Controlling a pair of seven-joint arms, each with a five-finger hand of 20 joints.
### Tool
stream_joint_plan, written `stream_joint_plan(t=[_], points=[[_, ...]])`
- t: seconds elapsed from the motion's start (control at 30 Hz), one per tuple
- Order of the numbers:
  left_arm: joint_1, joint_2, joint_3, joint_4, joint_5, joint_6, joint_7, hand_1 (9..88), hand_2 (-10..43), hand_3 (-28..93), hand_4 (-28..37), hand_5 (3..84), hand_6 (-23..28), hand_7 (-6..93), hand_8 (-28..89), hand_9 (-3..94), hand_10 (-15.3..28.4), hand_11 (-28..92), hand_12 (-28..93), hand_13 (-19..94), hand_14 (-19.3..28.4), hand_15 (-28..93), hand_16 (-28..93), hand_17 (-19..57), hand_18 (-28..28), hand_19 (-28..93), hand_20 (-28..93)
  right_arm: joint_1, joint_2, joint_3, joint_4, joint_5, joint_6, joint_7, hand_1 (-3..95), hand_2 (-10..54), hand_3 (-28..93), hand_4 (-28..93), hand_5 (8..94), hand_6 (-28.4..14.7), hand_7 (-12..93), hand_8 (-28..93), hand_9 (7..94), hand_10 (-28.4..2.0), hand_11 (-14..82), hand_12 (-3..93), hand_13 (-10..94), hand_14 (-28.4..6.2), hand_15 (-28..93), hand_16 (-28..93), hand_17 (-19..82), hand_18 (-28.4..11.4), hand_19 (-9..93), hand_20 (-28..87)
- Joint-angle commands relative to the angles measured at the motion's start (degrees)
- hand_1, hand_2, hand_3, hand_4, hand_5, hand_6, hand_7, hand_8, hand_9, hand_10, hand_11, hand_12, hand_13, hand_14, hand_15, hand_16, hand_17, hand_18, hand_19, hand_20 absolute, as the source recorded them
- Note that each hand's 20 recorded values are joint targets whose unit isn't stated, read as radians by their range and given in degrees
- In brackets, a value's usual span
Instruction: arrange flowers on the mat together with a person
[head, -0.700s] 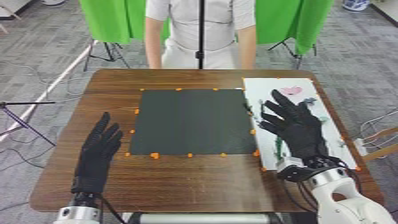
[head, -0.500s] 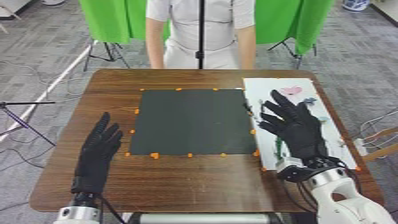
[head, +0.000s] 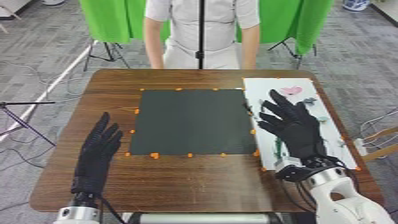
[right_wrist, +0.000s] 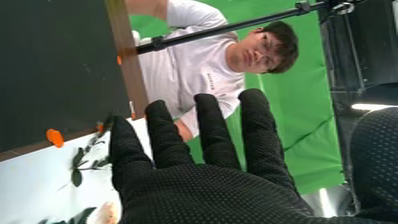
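Note:
My right hand (head: 291, 125) is over the white sheet on the table's right side, fingers straight and spread, holding nothing. In the right wrist view that hand (right_wrist: 204, 195) has its fingers extended past the flowers. Its glove covers part of the sheet. My left hand (head: 96, 155) is above the table's left side, open, left of the dark mat (head: 191, 122). The mat bears no flowers. On the white sheet lie a pink flower (head: 291, 90), a grey-blue flower (head: 308, 101) and green stems. A leafy sprig (right_wrist: 78, 167) lies near the mat's edge in the right wrist view.
Orange tape pieces (head: 155, 155) run around the mat on the brown table (head: 200, 182). The white sheet (head: 266, 85) extends along the table's right side. A person stands across the table behind a black vertical pole (head: 201, 30).
The person's arm on the right of the head view has shifted slightly outward. My right hand has barely moved, and my left hand stays where it was.

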Motion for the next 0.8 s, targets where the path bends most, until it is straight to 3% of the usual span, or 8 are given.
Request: stream_joint_plan(t=[0.03,0.23,0.8], points=[[0.39,-0.26,0.02,0.02,-0.14,0.34,-0.25,18.3,6.2,73,-28.3,21.8,-1.2,9.5,-9,23.4,11.7,5,14,16,16.1,9,3,-16.3,19.4,36,3,-2.24,-1.22,1.99,-0.58,-0.13,-2.04,-0.5,6.5,12.2,67,-28,29.8,4.2,7,-9,29.3,-10.4,1.1,15.9,20,-19.3,-1,31,0,-21.2,14,12],[0.51,-0.27,0.01,0.04,-0.16,0.32,-0.21,18.3,6.2,73,-28.3,21.8,-1.2,9.5,-9,23.5,11.7,5,14,16,16.1,9,3,-16.3,19.4,36,3,-3.59,-2.49,3.68,-0.6,-0.5,-4.35,-0.71,6.6,12.2,67,-28,29.8,4.2,7,-9,29.3,-10.5,1.1,15.9,20,-19.4,-1,31,0,-21.1,13,12],[0.6,-0.52,-0.14,-0.05,-0.11,0.2,-0.73,18.5,6.2,73,-28.3,21.8,-1.2,9.6,-9,23.4,11.7,5,14,16,16.0,9,3,-16.2,19.3,36,3,-2.1,-1.0,1.67,-0.58,-0.21,-1.76,-0.27,6.8,12.2,67,-28,29.9,4.2,7,-9,29.4,-10.4,1.2,15.9,20,-19.3,-1,31,0,-21.0,13,12]])
